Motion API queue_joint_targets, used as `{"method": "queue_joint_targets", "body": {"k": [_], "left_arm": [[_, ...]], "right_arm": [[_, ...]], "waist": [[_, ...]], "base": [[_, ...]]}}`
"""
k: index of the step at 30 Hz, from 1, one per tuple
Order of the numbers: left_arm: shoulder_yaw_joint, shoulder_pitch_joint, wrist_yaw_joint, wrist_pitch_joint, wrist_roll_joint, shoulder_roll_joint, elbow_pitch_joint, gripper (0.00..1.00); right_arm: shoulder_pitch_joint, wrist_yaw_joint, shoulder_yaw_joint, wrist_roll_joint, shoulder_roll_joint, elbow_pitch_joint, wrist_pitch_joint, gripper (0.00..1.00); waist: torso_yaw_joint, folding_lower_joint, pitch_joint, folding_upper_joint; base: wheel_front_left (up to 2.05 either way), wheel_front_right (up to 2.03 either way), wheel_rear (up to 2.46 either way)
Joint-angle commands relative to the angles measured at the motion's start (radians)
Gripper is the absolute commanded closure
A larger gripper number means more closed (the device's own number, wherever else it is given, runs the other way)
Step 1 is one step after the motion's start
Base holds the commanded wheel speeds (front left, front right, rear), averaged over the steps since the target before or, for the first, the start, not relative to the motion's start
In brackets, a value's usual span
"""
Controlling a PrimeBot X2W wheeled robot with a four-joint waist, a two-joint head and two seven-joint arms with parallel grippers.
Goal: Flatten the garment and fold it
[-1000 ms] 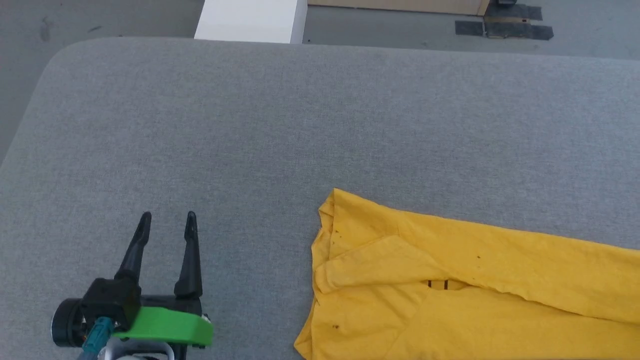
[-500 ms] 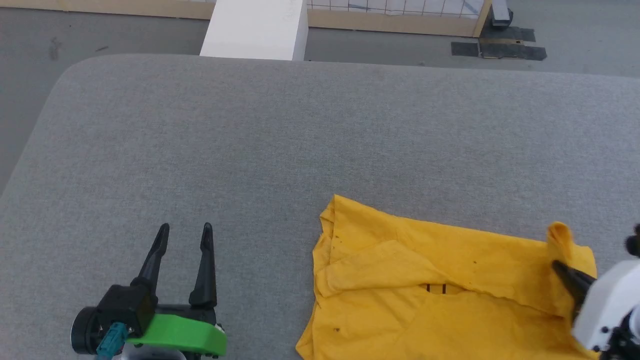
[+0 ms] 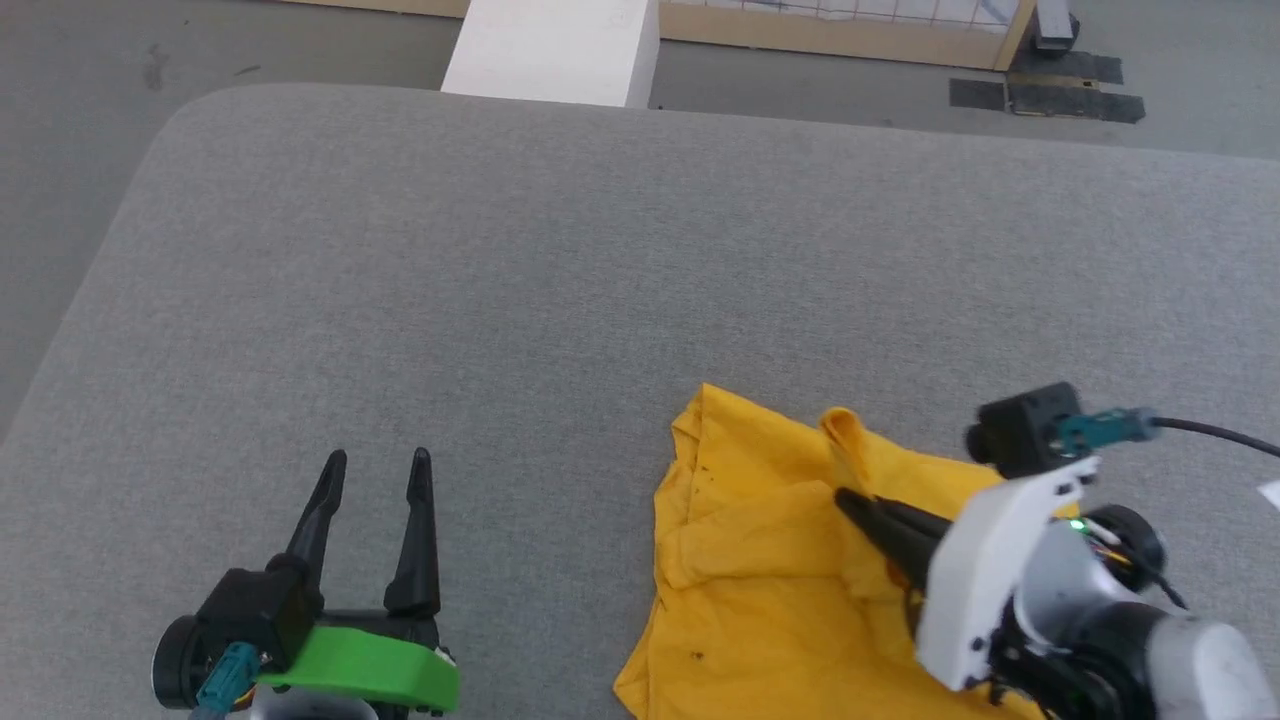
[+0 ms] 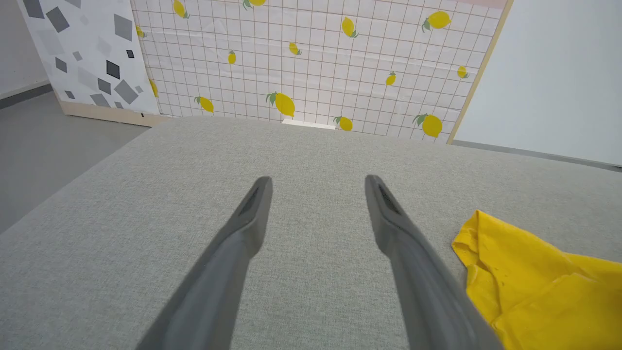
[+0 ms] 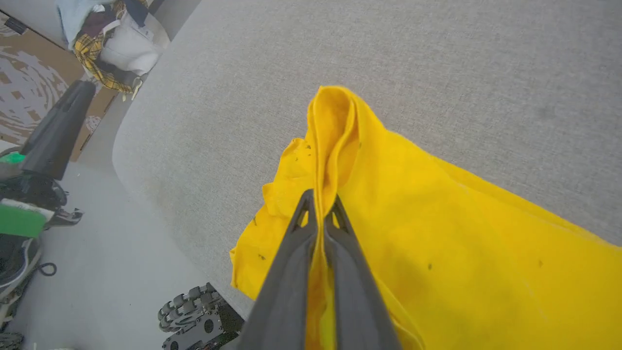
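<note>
The grey tabletop (image 3: 500,250) spreads ahead of both pairs of fingers. The yellow garment (image 3: 760,580) lies partly folded on it, right of the left gripper (image 3: 378,457), whose fingers stand apart and empty. The right wrist view makes plain that the right gripper (image 5: 320,199) pinches a raised fold standing past its fingertips. Far to their left, clothes (image 5: 114,43) are heaped beside a cardboard box (image 5: 24,82).

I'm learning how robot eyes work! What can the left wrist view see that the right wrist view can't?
Left wrist view's own: a white grid-patterned wall panel printed with yellow lemons and a white panel with grey diamonds.
Right wrist view's own: the right end effector shut on a pinched-up ridge of the bright yellow cotton T-shirt, plus a heap of plaid and white clothes.
Shared: the grey fabric-covered tabletop, that T-shirt, and the open left end effector.
</note>
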Motion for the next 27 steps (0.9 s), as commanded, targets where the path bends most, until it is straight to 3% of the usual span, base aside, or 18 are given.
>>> {"method": "queue_joint_targets", "body": {"k": [1,13,19,21,22,23,24,27], "left_arm": [[0.004,-0.007,-0.003,0.001,0.0,0.001,0.001,0.0],[-0.013,-0.014,-0.006,0.005,-0.009,-0.012,0.014,0.0],[-0.031,-0.029,-0.015,0.005,-0.012,-0.022,0.035,0.0],[-0.037,-0.036,-0.02,0.006,-0.012,-0.025,0.042,0.0],[-0.039,-0.039,-0.021,0.006,-0.012,-0.026,0.045,0.0],[-0.042,-0.042,-0.024,0.006,-0.013,-0.027,0.048,0.0],[-0.044,-0.044,-0.025,0.006,-0.014,-0.028,0.051,0.0],[-0.05,-0.046,-0.03,0.007,-0.017,-0.029,0.06,0.0]], "right_arm": [[-0.029,-0.001,0.022,-0.005,0.001,0.024,-0.021,1.0],[-0.199,-0.001,0.205,-0.052,0.003,0.434,-0.259,1.0],[-0.268,-0.001,0.249,-0.107,0.003,0.655,-0.318,1.0],[-0.286,-0.001,0.265,-0.111,0.003,0.712,-0.322,0.89],[-0.292,-0.001,0.269,-0.109,0.003,0.735,-0.326,0.79],[-0.302,-0.001,0.278,-0.111,0.003,0.759,-0.334,0.54],[-0.308,-0.001,0.282,-0.106,0.003,0.775,-0.342,0.0],[-0.328,-0.001,0.307,-0.071,0.003,0.809,-0.359,0.0]], "waist": [[0.009,0.0,0.001,0.0],[0.046,0.0,0.001,0.0],[0.064,0.0,-0.006,0.0],[0.07,0.0,-0.008,0.0],[0.072,0.0,-0.009,0.0],[0.074,0.0,-0.01,0.0],[0.075,0.0,-0.011,0.0],[0.072,0.0,-0.016,0.0]], "base": [[0.0,0.0,0.0],[0.0,0.0,0.0],[0.0,0.0,0.0],[0.0,0.0,0.0],[0.0,0.0,0.0],[0.0,0.0,0.0],[0.0,0.0,0.0],[0.0,0.0,0.0]]}}
